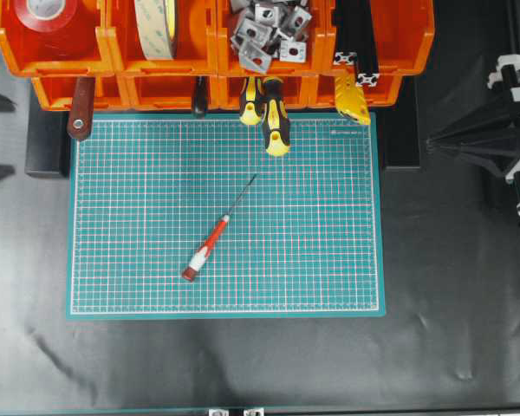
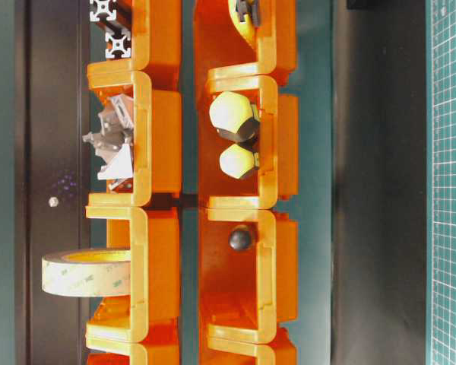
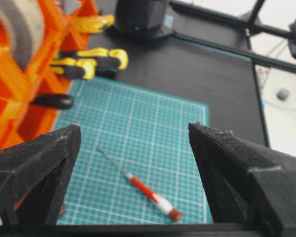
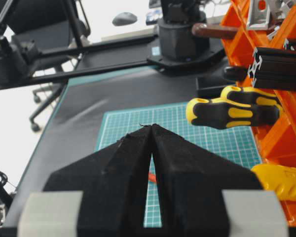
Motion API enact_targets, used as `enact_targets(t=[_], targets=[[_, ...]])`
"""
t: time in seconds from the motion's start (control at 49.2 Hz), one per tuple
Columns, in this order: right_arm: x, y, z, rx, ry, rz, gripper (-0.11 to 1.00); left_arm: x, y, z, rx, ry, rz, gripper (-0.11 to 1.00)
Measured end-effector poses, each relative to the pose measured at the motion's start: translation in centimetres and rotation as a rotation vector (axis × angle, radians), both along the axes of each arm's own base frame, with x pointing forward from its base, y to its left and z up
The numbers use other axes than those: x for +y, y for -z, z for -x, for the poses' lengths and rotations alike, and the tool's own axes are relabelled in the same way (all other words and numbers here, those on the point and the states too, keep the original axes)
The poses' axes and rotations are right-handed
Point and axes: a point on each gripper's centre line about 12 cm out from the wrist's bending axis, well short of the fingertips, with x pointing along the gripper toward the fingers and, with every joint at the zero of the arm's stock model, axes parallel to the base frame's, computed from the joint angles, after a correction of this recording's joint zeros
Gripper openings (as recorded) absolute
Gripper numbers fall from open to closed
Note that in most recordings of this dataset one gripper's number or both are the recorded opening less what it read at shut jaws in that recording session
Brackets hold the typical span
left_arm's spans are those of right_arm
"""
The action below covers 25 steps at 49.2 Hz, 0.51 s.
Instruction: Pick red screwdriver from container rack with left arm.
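Black tabletop fills most of my overhead feed, with a green cutting mat (image 1: pixel 225 217) laid under the container rack (image 1: pixel 208 52) along the far edge. I see the red screwdriver (image 1: pixel 210 243) lying flat on the mat, well clear of the orange bins, cap toward me and shaft angled up toward the rack. It is not in any bin.

From the left wrist camera my left gripper (image 3: pixel 133 143) has its jaws wide apart with nothing between them, looking down at the screwdriver from above. The right gripper (image 4: pixel 152 148) has its jaws pressed together, empty, parked at the mat's right side.

My worry from here is the thin shaft: if I came down across it instead of the handle, it could roll or skid on the mat. The tool lies on a slant, so a wrist not squared to the handle could nudge it sideways. The yellow-handled screwdrivers (image 1: pixel 269 113) jutting from the rack sit near enough to snag on a careless pass.
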Motion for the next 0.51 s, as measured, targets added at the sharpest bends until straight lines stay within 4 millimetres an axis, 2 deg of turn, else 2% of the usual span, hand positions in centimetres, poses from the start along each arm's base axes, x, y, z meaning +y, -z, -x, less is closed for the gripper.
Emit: enact_targets(t=[0.508], targets=[[-0.01,-0.24,0.2,-0.014,0.0,-0.001,0.01,1.06,0.32,0.81,-0.008,-0.021,-0.068,0.85]])
